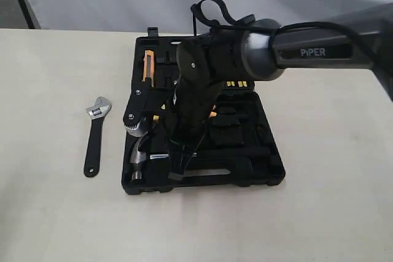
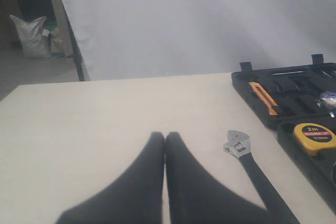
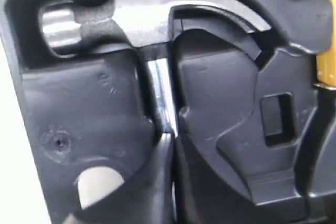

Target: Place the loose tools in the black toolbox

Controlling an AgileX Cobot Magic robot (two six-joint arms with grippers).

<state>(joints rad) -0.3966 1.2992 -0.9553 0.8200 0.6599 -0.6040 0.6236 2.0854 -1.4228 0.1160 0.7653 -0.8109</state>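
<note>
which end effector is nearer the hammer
Right. The right end effector sits right at the hammer, inside the toolbox; the left end effector is outside it, over the table near the wrench.

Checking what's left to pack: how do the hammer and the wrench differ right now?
The hammer sits in its moulded recess in the black toolbox; the wrench lies on the table, outside it. The right gripper is at the hammer's neck; nothing touches the wrench. Both have silver heads.

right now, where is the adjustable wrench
In the exterior view the adjustable wrench lies flat on the table, just left of the open black toolbox, outside it.
</note>
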